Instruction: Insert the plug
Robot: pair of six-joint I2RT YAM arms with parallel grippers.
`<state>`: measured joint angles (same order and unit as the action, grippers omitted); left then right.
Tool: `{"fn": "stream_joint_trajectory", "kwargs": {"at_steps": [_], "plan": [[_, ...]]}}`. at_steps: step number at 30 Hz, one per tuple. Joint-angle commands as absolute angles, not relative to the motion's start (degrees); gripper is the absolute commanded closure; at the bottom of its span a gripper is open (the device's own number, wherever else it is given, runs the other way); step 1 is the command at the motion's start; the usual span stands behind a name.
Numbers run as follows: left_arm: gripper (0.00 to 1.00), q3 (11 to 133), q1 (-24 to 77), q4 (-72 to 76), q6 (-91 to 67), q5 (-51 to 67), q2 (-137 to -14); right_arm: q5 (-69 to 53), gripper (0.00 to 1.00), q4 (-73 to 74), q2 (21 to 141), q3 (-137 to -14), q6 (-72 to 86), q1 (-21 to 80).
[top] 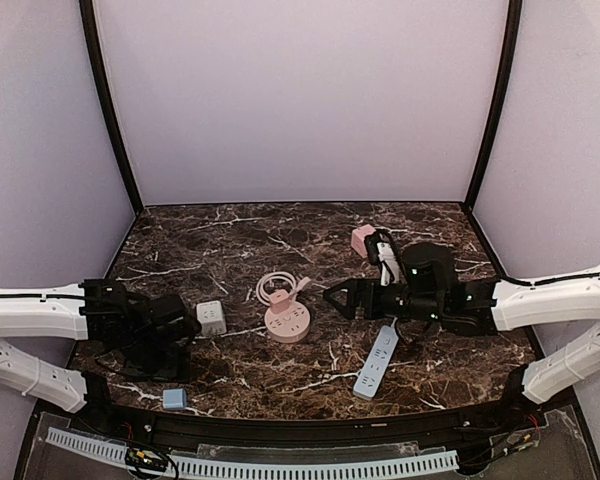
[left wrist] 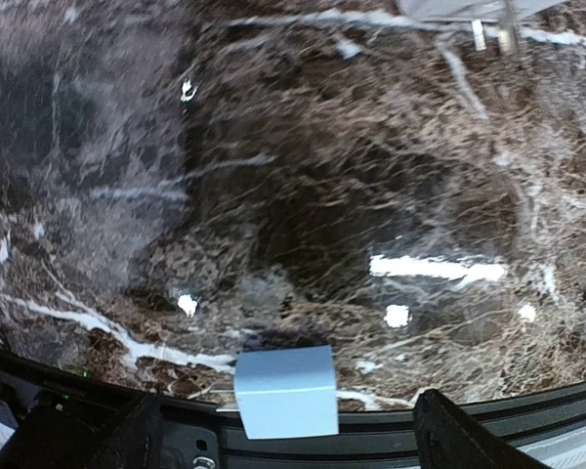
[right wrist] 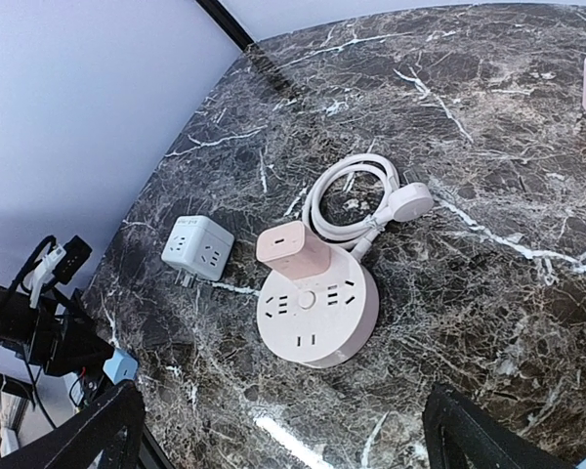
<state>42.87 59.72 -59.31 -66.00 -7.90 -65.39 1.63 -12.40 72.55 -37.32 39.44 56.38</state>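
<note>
A round pink power strip lies mid-table with a pink charger plugged into its far side; both show in the right wrist view, strip and charger. Its white cable coil ends in a white plug. My right gripper is open and empty just right of the strip, its fingers apart at the bottom corners. My left gripper is open and empty, above a small blue cube at the table's near edge.
A white cube adapter sits left of the round strip. A long pale blue power strip lies under my right arm. A pink cube adapter sits further back. A black rail borders the near edge.
</note>
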Motion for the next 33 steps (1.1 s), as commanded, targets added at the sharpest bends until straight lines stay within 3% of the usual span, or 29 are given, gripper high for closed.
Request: {"fn": "stream_joint_trajectory", "kwargs": {"at_steps": [1,18,20,27,33], "plan": [[0.15,35.88,60.16,-57.34,-72.01,-3.56,-60.71,2.94,0.01,-12.44,75.30,-40.14,38.59,56.95],[0.18,34.07,64.78,-48.14,-74.62,-1.08,-67.41,3.00,0.01,-11.85,75.09,-40.28,38.38,56.98],[0.21,33.58,64.95,-47.97,-74.96,-1.26,-67.18,3.16,0.01,-11.87,74.75,-40.10,38.39,56.95],[0.47,34.68,65.12,-46.85,-74.30,-2.44,-67.94,2.92,0.01,-11.80,74.71,-40.23,38.33,56.91],[0.54,38.47,65.13,-45.79,-71.81,-3.47,-73.23,2.56,0.01,-11.69,74.60,-40.34,38.39,57.00]]}}
